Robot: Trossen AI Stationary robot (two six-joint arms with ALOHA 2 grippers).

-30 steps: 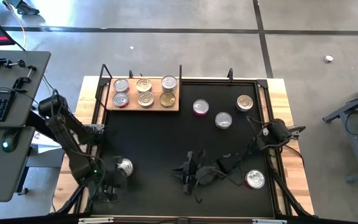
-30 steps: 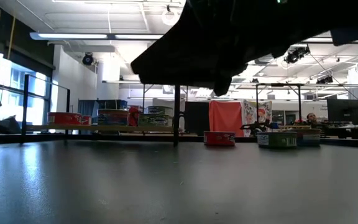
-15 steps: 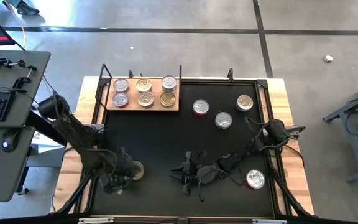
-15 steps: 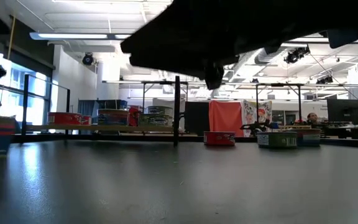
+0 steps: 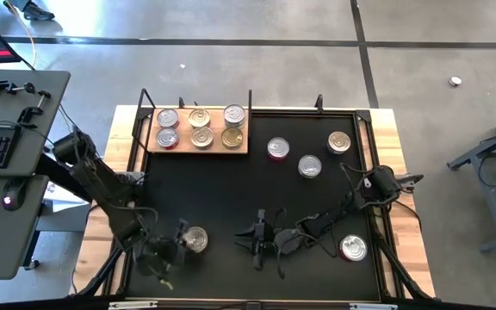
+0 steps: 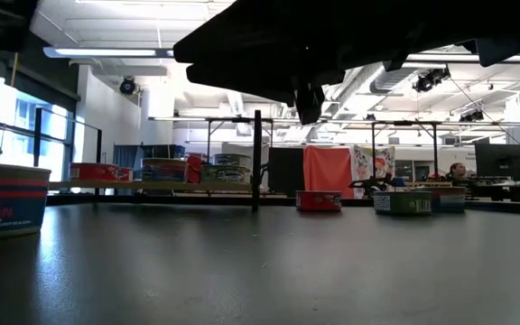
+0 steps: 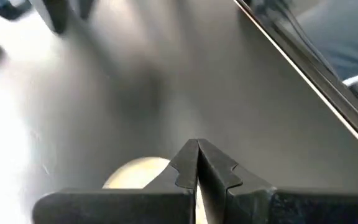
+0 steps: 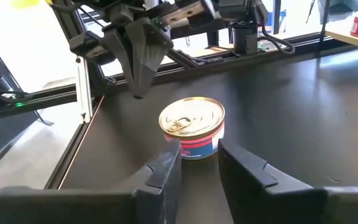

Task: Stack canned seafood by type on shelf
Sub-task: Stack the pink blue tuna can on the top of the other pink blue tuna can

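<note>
Sitting on a matte black mat, the tins are small flat round cans with shiny ribbed lids. Bench under the mat is pale wood, visible at the edges. Shelf is a flat light-brown wooden board at the far left of the mat; six cans stand on it in two rows of three, lids silver and gold.

Loose cans on the mat: a red-sided tin, a silver-lidded tin and a gold-lidded tin, near one another but apart, to the right of the shelf. Another red-sided tin sits at the near right, beside the right arm.

Near-left can: gold pull-tab lid, blue and red label bands on a white side, upright on the mat.

Left claw: fingers pressed together, nothing between them, tip just beside the near-left can; contact cannot be told.

Right claw: fingers partly apart, gripping nothing, pointed at that same can, with the can lying beyond the tips.
</note>
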